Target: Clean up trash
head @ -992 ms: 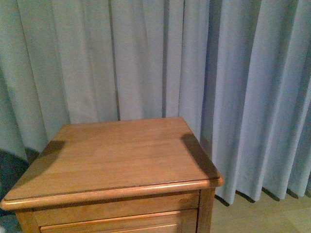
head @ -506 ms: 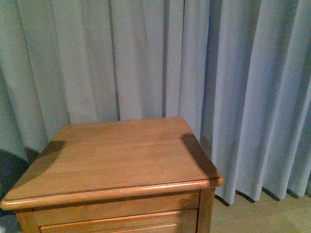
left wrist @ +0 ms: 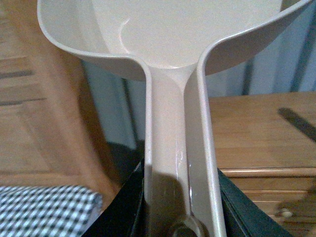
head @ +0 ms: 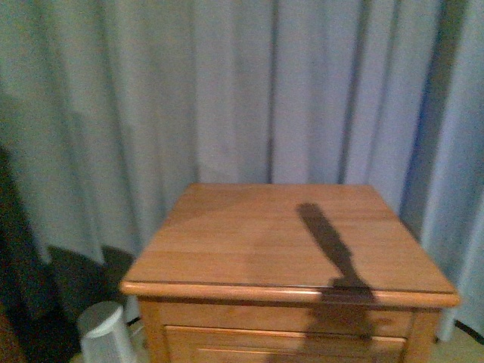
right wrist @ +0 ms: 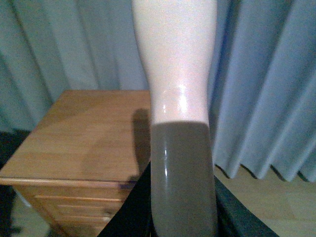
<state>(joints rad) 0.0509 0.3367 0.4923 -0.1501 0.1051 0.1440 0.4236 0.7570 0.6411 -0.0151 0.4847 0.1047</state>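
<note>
The trash is out of view in every picture. In the left wrist view my left gripper (left wrist: 180, 202) is shut on the long handle of the pinkish-beige dustpan (left wrist: 173, 138), whose empty scoop fills the space ahead of the jaws. In the right wrist view my right gripper (right wrist: 182, 207) is shut on the brush (right wrist: 178, 89), of which only the smooth pale-and-grey handle shows. Neither arm appears in the front view. Only a long dark shadow lies across the bare top of the wooden nightstand (head: 249, 242).
Grey-blue curtains (head: 227, 91) hang right behind the nightstand. A pale bin (head: 106, 329) stands on the floor at its left. In the left wrist view, a checked cloth (left wrist: 44, 210) and a wooden panel (left wrist: 39, 123) lie beside the nightstand (left wrist: 256, 128). Bare floor (right wrist: 276, 202) shows in the right wrist view.
The front view has swung left, so the nightstand now sits further right in the picture. The bin has come into view, and a long shadow now crosses the top.
</note>
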